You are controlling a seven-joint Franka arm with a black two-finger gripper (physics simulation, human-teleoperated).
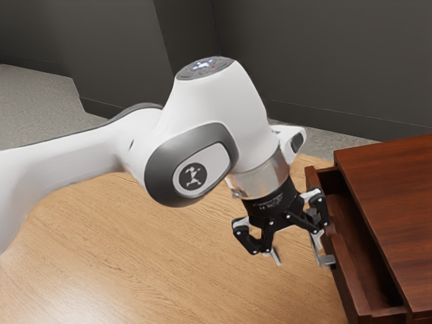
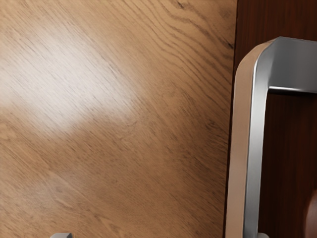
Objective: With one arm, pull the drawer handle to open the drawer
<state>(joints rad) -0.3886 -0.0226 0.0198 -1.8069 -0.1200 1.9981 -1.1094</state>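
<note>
A dark red-brown cabinet [image 1: 398, 196] stands at the exterior view's right. Its top drawer [image 1: 341, 233] is pulled out a little, so a gap of its inside shows behind the front panel. My black gripper [image 1: 300, 258] hangs just in front of that panel, open, its fingers wide apart. One fingertip [image 1: 326, 260] is against the drawer front and the other fingertip [image 1: 273, 256] is over the table. In the wrist view the silver bar handle [image 2: 250, 148] runs along the drawer front [image 2: 292, 163], right beside one fingertip and not pinched from two sides.
The light wooden tabletop [image 1: 135, 256] stretches under and behind the arm toward the exterior view's left. My white arm [image 1: 202, 135] crosses it from the left. A grey floor [image 1: 34, 101] and dark walls lie beyond the table.
</note>
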